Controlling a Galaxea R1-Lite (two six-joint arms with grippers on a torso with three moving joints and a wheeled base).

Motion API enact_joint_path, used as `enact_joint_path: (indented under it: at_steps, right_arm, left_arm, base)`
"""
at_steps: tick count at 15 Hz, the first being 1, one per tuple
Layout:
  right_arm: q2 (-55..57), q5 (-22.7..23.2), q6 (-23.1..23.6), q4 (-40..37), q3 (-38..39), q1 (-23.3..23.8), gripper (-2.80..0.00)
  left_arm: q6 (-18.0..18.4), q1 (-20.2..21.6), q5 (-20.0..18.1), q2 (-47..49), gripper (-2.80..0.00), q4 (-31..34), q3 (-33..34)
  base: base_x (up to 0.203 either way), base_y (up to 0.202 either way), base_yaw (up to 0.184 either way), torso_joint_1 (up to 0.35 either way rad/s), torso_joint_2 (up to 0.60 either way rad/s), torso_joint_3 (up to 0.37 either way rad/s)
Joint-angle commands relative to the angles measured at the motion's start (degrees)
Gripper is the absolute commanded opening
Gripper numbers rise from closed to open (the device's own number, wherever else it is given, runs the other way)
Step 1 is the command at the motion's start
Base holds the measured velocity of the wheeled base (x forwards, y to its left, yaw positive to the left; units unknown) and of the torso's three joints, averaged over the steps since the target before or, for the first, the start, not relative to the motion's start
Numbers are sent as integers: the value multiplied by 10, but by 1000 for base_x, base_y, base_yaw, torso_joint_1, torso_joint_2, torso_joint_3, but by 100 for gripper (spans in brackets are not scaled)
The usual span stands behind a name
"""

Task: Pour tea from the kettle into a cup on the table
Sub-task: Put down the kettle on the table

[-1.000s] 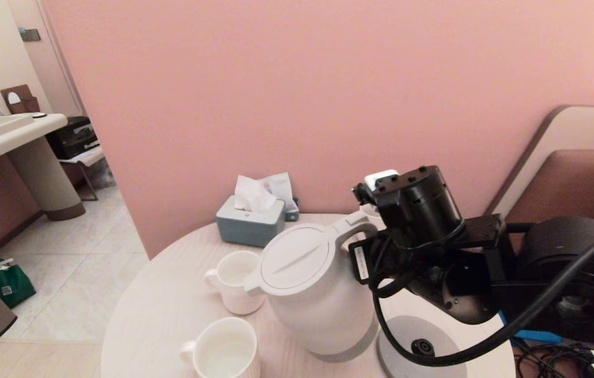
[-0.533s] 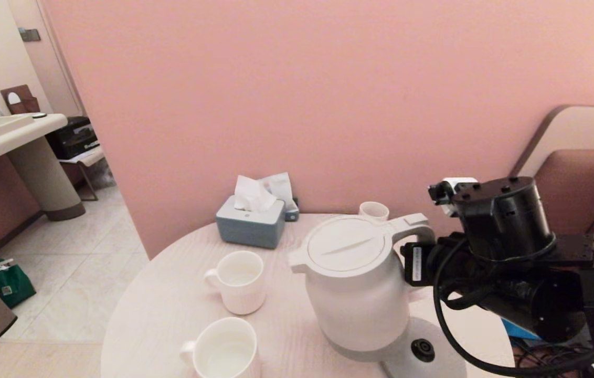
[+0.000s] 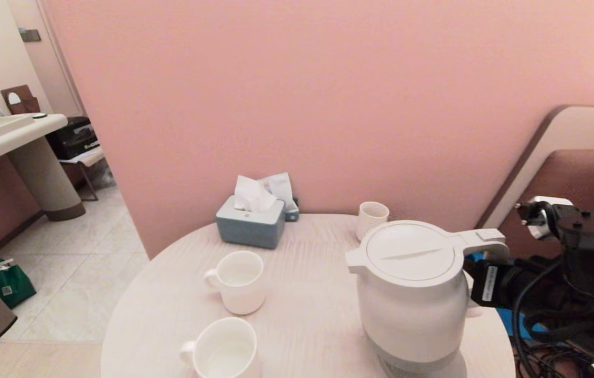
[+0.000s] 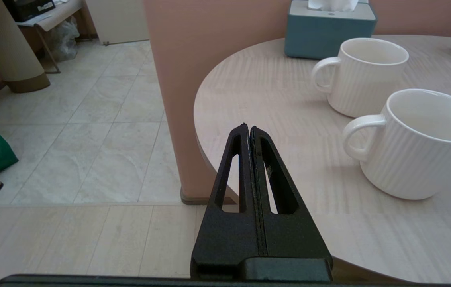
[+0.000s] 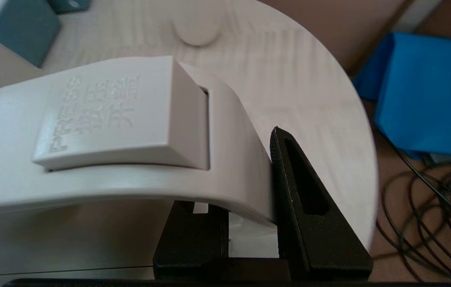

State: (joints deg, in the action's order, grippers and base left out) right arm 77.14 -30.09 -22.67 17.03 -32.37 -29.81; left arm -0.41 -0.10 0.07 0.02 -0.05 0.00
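Observation:
The white kettle (image 3: 412, 299) stands upright at the right side of the round pale table (image 3: 307, 252), over its round base (image 3: 457, 363). My right gripper (image 5: 241, 187) is shut on the kettle's loop handle (image 5: 138, 167), reaching in from the right. Left of the kettle stand two white ribbed cups, the far one (image 3: 237, 281) and the near one (image 3: 223, 349); the spout points toward them. My left gripper (image 4: 248, 128) is shut on nothing, held low beside the table's left edge, near the front cup (image 4: 420, 143).
A small white cup (image 3: 372, 218) and a blue-grey tissue box (image 3: 251, 223) stand at the back of the table by the pink wall. A blue object (image 5: 428, 91) and black cables (image 5: 428, 215) lie on the floor to the right.
The kettle has swung from tilted over the far cup back to upright and travelled right with my right arm, coming down over its base.

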Motion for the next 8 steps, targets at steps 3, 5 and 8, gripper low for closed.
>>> enact_joint_path:
  at_steps: [3,5,8]
  right_arm:
    - [-85,3,-8,3,60,29,-280]
    - [-108,17,-16,3,82,37,-280]
    - [-117,54,-65,3,96,40,-280]
  left_arm:
    - [0,0,0,1,-280,0,0]
    - [0,0,0,0,-280,0,0]
    - [0,0,0,1,-280,0,0]
  base:
    - [0,0,0,0,0,0]
    - [0,0,0,0,0,0]
    - [0,0,0,0,0,0]
